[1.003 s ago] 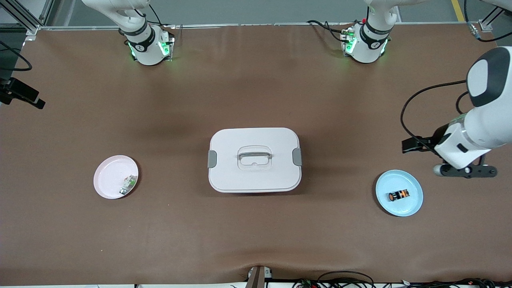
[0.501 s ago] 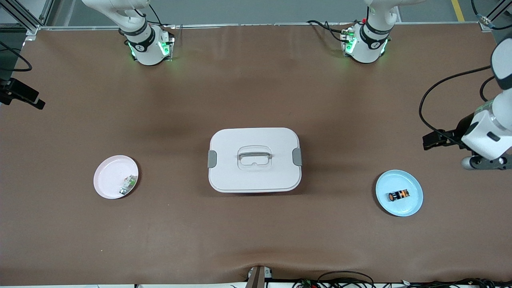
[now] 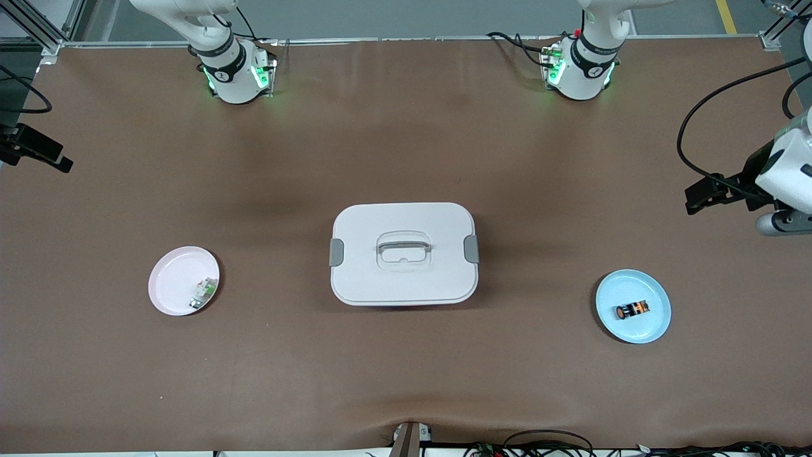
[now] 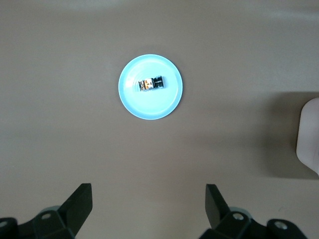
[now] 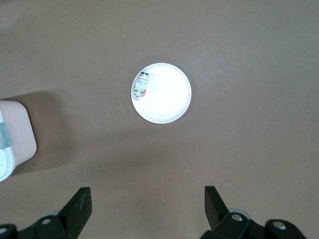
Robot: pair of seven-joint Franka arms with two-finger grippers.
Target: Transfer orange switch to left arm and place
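The orange switch [image 3: 632, 310] lies on its side on a light blue plate [image 3: 656, 325] toward the left arm's end of the table. It also shows in the left wrist view [image 4: 151, 84]. The white box [image 3: 403, 279] with a grey handle stands mid-table. My left gripper [image 4: 148, 199] is open and empty, high over bare table beside the blue plate [image 4: 149, 107]; its hand shows at the front view's edge [image 3: 785, 222]. My right gripper [image 5: 148, 199] is open and empty, high over bare table beside the pink plate [image 5: 169, 104]; it shows at the front view's left edge.
A small green-and-white part [image 3: 203, 294] lies on the pink plate [image 3: 171, 279] toward the right arm's end; it also shows in the right wrist view [image 5: 141, 85]. The box's edge shows in both wrist views [image 4: 309, 134] [image 5: 15, 134]. Both arm bases stand at the table's back edge.
My left arm has risen and drawn away from the blue plate toward the table's end. The switch, plates and box have not moved.
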